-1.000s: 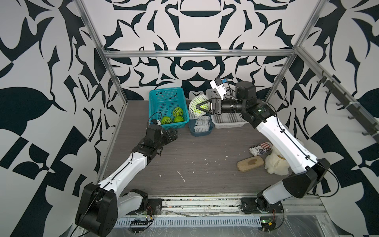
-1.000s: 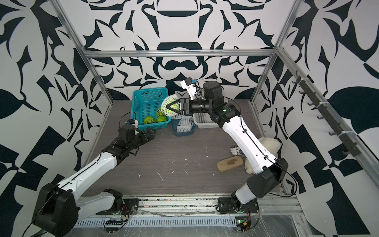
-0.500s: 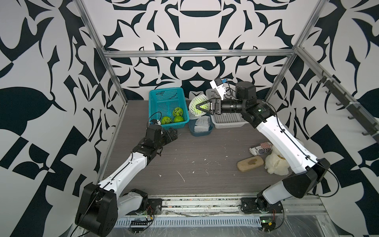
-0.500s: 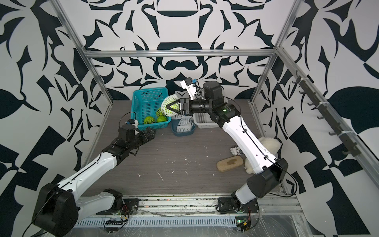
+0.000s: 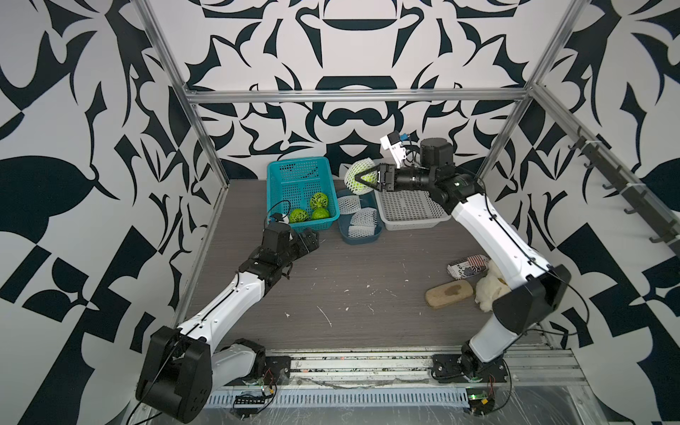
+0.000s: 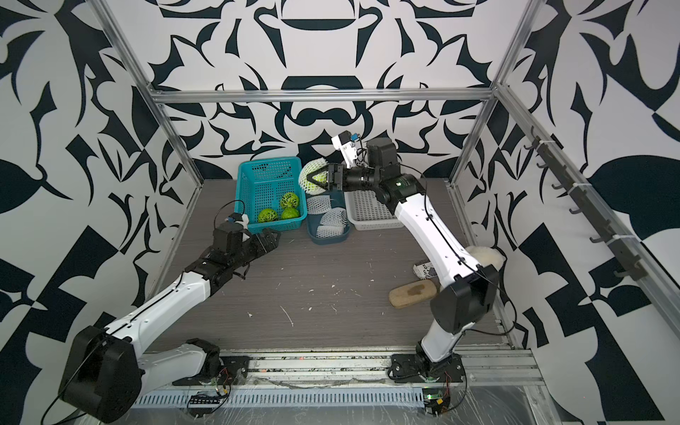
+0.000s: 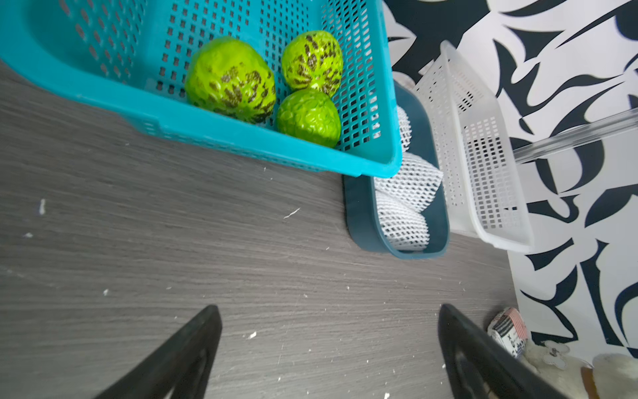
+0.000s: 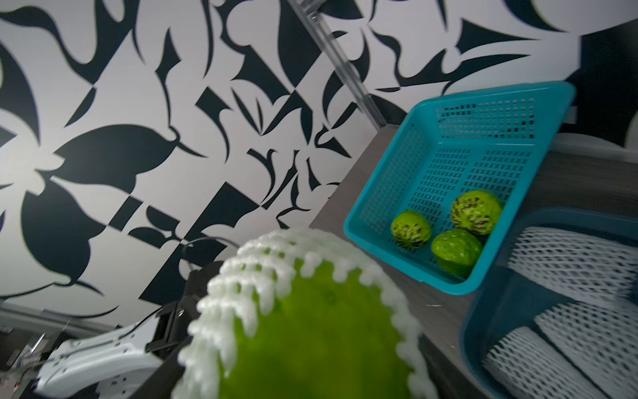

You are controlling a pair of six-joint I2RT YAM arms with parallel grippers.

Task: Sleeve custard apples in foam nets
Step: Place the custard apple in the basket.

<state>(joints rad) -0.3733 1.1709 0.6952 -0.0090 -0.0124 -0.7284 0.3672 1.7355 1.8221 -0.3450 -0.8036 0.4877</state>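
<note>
At upper centre, right gripper (image 5: 364, 179) clamped a netted custard apple (image 5: 354, 183) aloft (presumably for transfer); left gripper (image 5: 311, 239) stood spread, empty.

place: robot lab test cell | signs: aluminium frame (image 5: 353, 96); black-and-white patterned walls (image 5: 460, 40); metal base rail (image 5: 353, 363)
</note>
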